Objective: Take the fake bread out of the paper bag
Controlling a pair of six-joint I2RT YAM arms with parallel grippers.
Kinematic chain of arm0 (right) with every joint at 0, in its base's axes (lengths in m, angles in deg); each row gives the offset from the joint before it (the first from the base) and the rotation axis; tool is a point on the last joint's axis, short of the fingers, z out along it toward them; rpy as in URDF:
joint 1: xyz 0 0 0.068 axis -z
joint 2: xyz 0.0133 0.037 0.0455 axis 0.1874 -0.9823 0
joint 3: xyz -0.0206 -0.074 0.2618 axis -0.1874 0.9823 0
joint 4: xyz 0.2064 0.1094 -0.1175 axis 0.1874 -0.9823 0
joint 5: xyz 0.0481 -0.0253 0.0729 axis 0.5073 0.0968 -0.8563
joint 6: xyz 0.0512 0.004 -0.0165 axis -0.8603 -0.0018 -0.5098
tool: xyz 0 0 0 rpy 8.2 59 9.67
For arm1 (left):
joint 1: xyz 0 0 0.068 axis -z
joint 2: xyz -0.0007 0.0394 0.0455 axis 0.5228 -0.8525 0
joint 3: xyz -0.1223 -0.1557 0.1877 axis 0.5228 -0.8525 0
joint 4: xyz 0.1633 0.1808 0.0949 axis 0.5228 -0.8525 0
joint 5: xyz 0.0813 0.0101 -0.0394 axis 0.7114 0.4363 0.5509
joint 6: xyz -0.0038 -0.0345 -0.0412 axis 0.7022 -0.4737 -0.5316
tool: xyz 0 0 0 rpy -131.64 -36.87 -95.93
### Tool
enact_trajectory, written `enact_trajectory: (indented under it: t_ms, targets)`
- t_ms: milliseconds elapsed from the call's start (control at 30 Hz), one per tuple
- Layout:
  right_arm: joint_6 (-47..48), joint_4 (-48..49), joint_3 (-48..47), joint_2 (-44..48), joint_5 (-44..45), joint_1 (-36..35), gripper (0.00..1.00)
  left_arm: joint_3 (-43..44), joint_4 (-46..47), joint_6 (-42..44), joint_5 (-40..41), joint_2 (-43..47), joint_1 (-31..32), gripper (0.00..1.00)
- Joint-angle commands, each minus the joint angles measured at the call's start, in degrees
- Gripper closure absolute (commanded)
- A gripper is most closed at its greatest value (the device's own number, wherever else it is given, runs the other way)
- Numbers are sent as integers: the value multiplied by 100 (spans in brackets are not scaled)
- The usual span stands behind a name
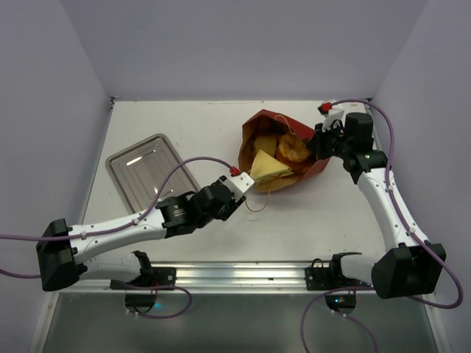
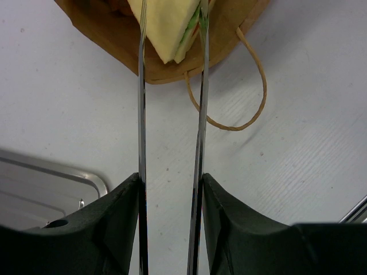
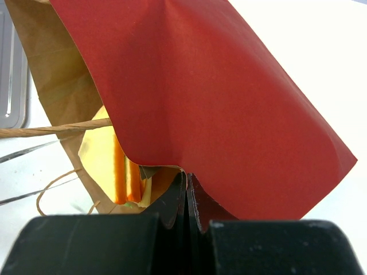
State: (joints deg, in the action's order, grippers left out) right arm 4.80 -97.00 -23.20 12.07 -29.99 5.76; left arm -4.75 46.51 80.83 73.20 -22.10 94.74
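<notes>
From my station I see the paper bag [image 1: 313, 166] lying on its side on the table [image 1: 309, 220], towards the far right corner, with its mouth turned to the left and near edges. The fake bread [image 1: 280, 151] is inside the open mouth. A round orange-brown bun [image 1: 295, 149] lies deeper in. The pale-yellow sandwich wedge [image 2: 169, 28] lies right at the opening, with its corner over the brown kraft lip.

My left gripper [image 2: 170, 180] is closed narrow around a pair of metal tongs [image 2: 141, 103], whose two thin blades run along the inner faces of its fingers. The blades reach forward and flank the wedge on both sides at the bag's mouth. I cannot tell from the wrist view how firmly they press it.

A tan cord handle [image 2: 252, 109] loops out onto the table just beside the blades.

My right gripper [image 3: 187, 183] is at the bag's right side, pinched tight on a fold of the red wall, which lifts away above it.

The metal tray [image 1: 140, 176] sits near the left edge, well apart from the bag.
</notes>
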Motion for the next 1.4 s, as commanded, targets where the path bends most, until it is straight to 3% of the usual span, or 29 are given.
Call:
enact_trajectory:
  t_ms: [0, 267, 500, 567, 1100, 1367]
  targets:
    - [33, 346, -44, 1, -142, -6, 100, 391, 406, 211, 88, -279, 50, 52]
    - [6, 338, -44, 28, -159, 3, 100, 787, 407, 396, 526, -939, 50, 54]
    - [6, 364, 0, 98, -133, 3, 100, 858, 398, 273, 1037, -818, 59, 95]
    - [6, 390, 9, 115, -107, -6, 100, 823, 389, 194, 993, -660, 50, 100]
    - [6, 382, -9, 151, 60, 3, 100, 339, -76, -877, -166, 1256, 50, 100]
    - [6, 346, -44, 133, 113, 3, 100, 259, -1218, -1370, -62, 2749, 50, 100]
